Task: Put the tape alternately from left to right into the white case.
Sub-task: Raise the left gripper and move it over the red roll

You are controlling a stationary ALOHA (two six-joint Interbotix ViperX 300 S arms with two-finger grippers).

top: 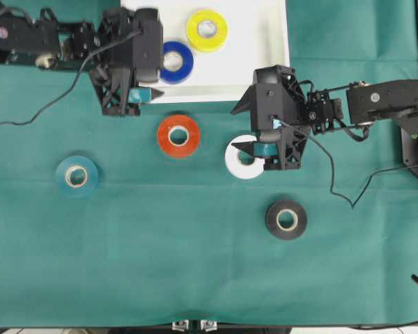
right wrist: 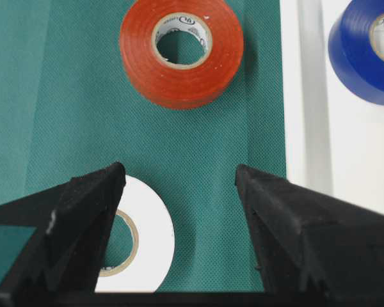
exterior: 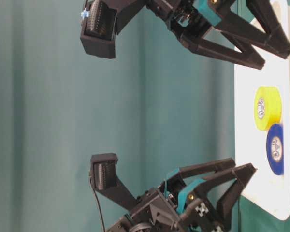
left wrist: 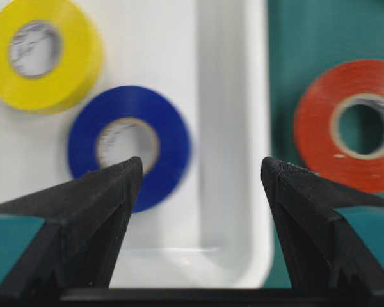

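— While two rolls lie flat in the white case (top: 265,42), which ones are they?

— The yellow roll (top: 207,30) sits toward the middle of the tray; the blue roll (top: 175,62) lies just beside it, near the rim that faces the green cloth (top: 160,264).

— And the left gripper (top: 153,93)?

— It hangs at the case's near edge with its jaws spread wide and nothing between them. In the left wrist view its fingers (left wrist: 89,217) frame the tray's rim, the blue roll under the left-hand finger and the red-orange roll (left wrist: 355,125) out on the cloth beyond the right-hand finger.

— Where are the other rolls?

— Four rest on the cloth. The red-orange roll lies just outside the case, between the two arms. The white roll (top: 242,158) lies to its right, the teal roll (top: 76,176) well apart at the left, the black roll (top: 286,219) lower right.

— The right gripper (top: 254,148)?

— Jaws parted, empty, poised over the white roll. From the right wrist camera, one finger (right wrist: 83,211) overlaps that roll's edge; whether it touches cannot be told.
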